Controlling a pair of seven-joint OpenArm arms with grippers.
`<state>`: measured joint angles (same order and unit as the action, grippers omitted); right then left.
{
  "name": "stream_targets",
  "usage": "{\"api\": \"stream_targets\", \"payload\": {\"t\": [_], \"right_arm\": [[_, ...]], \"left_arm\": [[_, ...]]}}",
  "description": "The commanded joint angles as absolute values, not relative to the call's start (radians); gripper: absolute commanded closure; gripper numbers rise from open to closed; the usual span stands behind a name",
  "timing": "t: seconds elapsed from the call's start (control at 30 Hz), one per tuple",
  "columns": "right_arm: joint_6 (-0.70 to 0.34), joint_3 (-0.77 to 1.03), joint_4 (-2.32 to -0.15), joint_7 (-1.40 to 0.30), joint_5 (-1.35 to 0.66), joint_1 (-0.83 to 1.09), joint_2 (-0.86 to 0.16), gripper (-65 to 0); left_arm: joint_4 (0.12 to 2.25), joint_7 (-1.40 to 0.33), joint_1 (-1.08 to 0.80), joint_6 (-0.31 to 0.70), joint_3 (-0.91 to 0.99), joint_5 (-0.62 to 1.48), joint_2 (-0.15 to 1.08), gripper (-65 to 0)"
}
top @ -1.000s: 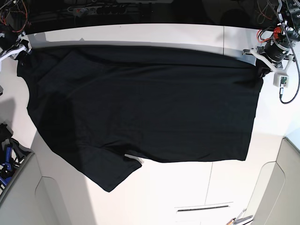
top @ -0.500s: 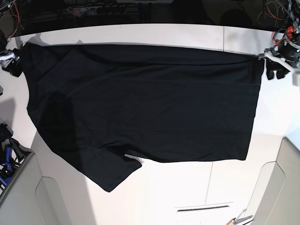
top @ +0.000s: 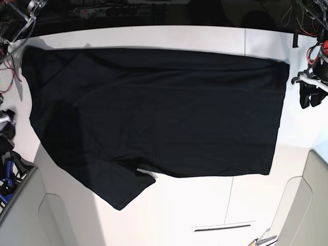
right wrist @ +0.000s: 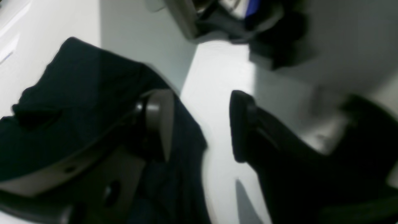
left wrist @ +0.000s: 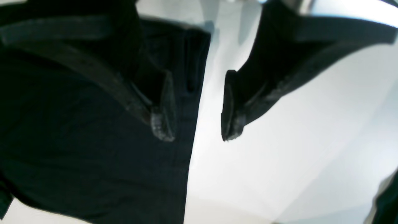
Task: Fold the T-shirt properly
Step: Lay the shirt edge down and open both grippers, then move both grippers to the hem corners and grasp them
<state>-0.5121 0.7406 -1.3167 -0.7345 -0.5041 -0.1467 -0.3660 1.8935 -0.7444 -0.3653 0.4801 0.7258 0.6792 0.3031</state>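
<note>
Your black T-shirt (top: 154,113) lies partly folded on the white table (top: 205,205). Your left gripper (left wrist: 196,124) hangs with jaws apart, holding nothing, over the shirt's edge. Your right gripper (right wrist: 199,130) is likewise spread wide and empty beside the cloth.

You found no text, label, brand, number or sign that could be read in any view; the T-shirt (top: 154,107) was plain black, and the wrist views were too blurred for lettering.
</note>
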Motion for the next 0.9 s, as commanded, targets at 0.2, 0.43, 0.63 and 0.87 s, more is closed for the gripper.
{"api": "stream_targets", "payload": {"t": [0.2, 0.43, 0.63, 0.87], "right_arm": [[-0.484, 0.580, -0.991, -0.524, -0.393, -0.374, -0.402, -29.3], [-0.456, 0.500, -0.731, -0.430, -0.276, -0.520, -0.401, -29.3], [-0.484, 0.488, -0.660, -0.415, -0.276, -0.522, -0.398, -29.3], [-0.513, 0.488, -0.654, -0.416, -0.276, -0.518, -0.398, -29.3]], "left_arm": [[1.910, -0.722, -0.363, 0.484, 0.731, 0.691, 0.333, -29.1], [1.909, -0.702, -0.363, 0.484, 0.731, 0.692, 0.333, -35.1], [1.852, -0.670, -0.305, 0.484, 0.731, 0.666, 0.334, -35.1], [1.549, -0.659, -0.120, 0.484, 0.619, 0.648, 0.416, -35.1]]}}
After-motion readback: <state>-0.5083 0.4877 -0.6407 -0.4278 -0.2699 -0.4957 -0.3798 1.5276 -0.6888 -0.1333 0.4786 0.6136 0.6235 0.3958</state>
